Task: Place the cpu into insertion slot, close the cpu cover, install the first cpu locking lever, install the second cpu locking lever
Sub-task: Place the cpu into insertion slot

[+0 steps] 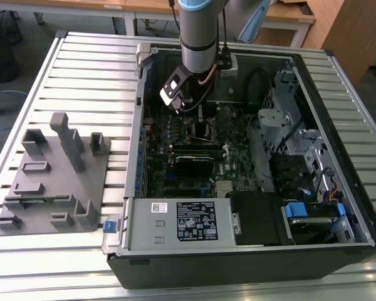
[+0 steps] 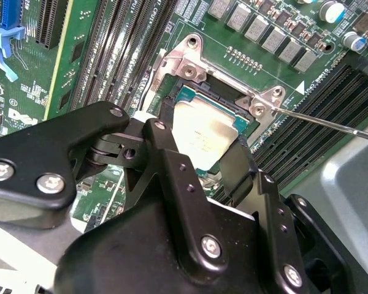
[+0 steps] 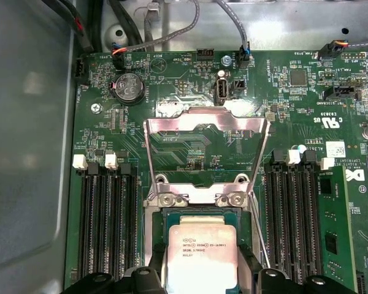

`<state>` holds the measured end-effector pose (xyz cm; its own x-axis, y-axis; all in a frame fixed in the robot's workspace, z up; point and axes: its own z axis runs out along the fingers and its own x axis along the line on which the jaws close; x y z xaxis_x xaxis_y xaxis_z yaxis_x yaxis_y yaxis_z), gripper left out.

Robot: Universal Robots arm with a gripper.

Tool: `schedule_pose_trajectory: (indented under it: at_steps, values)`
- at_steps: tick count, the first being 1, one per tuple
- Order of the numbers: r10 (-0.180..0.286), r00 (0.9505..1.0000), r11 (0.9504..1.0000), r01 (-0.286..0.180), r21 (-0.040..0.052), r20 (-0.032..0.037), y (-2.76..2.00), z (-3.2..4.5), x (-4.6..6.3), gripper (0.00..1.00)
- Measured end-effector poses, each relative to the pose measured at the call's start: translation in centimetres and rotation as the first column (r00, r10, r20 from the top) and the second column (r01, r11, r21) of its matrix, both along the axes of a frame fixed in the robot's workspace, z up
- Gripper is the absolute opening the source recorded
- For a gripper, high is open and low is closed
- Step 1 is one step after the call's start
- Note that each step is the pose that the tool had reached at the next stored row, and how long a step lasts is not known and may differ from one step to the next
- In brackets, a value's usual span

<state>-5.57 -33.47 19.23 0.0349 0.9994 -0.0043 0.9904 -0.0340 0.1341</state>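
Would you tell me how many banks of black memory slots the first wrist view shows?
2: one bank beside the cpu, the other bank across it; more may be hidden.

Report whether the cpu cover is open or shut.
Open: in the first wrist view the cover is swung back on its hinge, leaving the cpu uncovered.

**Even room light, glare on bare metal**

You get bright, even light in the exterior view. The slatted table (image 1: pixel 81 69) shines pale, while the inside of the computer case (image 1: pixel 238 269) lies in soft shade beneath the arm. In the second wrist view the cpu (image 2: pixel 202 125) catches a warm white glare across its top, and the gripper (image 2: pixel 199 144) reads as a near-black mass with small highlights on its screws. In the first wrist view the cpu cover (image 3: pixel 202 119) gleams softly, and the case wall (image 3: pixel 24 153) carries dim, patchy reflections.
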Motion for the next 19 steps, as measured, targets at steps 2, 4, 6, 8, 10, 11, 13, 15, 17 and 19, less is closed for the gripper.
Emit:
schedule_pose_trajectory:
  at_steps: [2,4,6,8,10,11,13,15,17,19]
  values:
    - [0.000,1.0000,1.0000,0.000,-0.0003,-0.0002,0.00,-0.08,0.00,0.54]
    - [0.000,1.0000,1.0000,0.000,-0.0006,-0.0005,-0.01,-0.12,-0.01,0.54]
    - [0.000,1.0000,1.0000,0.000,-0.0005,-0.0004,-0.01,-0.16,-0.01,0.54]
    - [0.000,1.0000,1.0000,0.000,-0.0004,-0.0003,0.00,-0.20,0.00,0.54]
    - [0.000,1.0000,1.0000,0.000,-0.0003,-0.0002,-0.01,-0.21,-0.01,0.54]
    - [0.000,1.0000,1.0000,0.000,-0.0002,-0.0002,-0.01,-0.22,-0.01,0.54]
    - [0.000,1.0000,1.0000,0.000,-0.0001,-0.0001,0.00,-0.22,-0.01,0.54]
    - [0.000,1.0000,1.0000,0.000,-0.0001,-0.0001,0.00,-0.23,0.00,0.54]
    - [0.000,1.0000,1.0000,0.000,-0.0001,-0.0001,0.00,-0.23,0.00,0.54]
    - [0.000,1.0000,1.0000,0.000,-0.0001,0.0000,0.00,-0.24,0.00,0.54]
